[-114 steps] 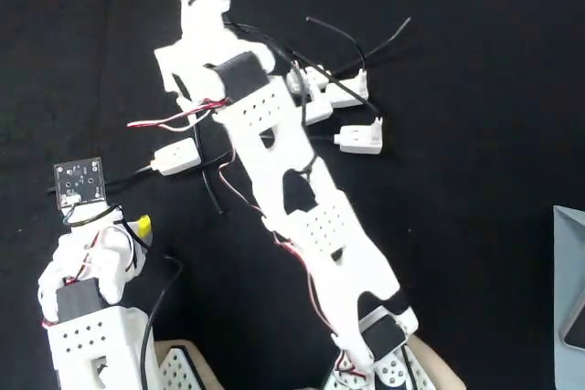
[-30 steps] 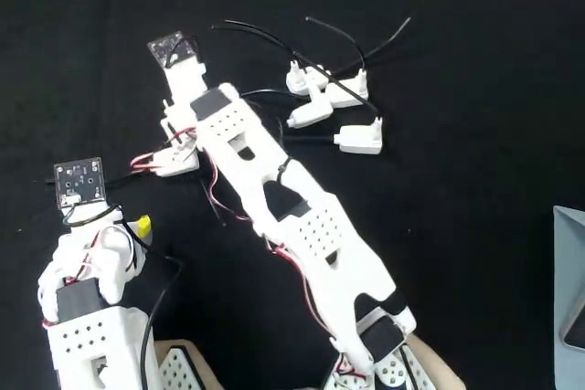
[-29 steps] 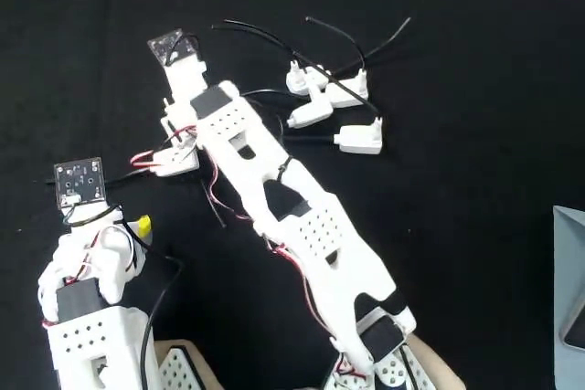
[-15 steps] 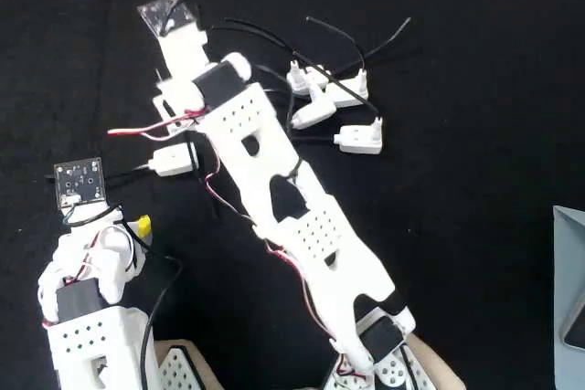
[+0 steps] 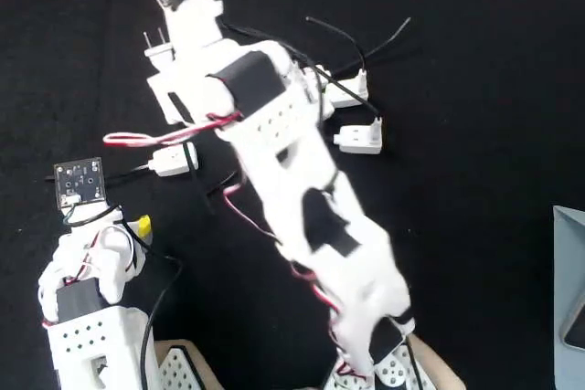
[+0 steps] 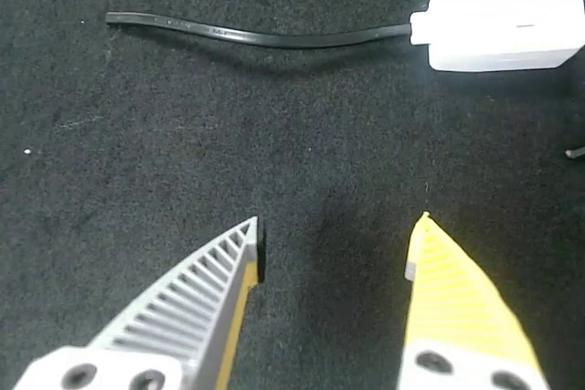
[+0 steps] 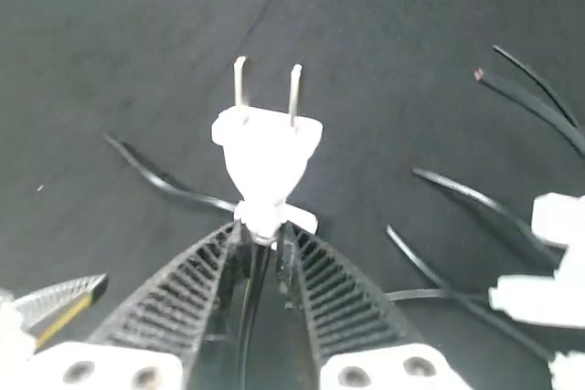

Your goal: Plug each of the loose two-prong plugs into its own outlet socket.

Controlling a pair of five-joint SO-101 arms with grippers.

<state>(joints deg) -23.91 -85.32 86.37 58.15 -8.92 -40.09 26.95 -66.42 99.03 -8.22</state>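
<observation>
Right wrist view: my right gripper [image 7: 263,230] clamps a two-prong plug [image 7: 267,148] by its neck, loose black cords [image 7: 457,195] beside it; my left gripper [image 6: 334,226] gapes, a white outlet socket [image 6: 507,20] ahead.

I've got one white two-prong plug [image 7: 267,148] held aloft, pinched at its neck by the right gripper [image 7: 260,230], both metal prongs bare and pointing away from the wrist. At about 6 o'clock from it in the high view, a white outlet socket [image 5: 174,160] lies flat, its black cord trailing toward 9 o'clock. At 3 o'clock of that socket lies another white cord end [image 5: 358,139]; plug or socket, I can't tell.
</observation>
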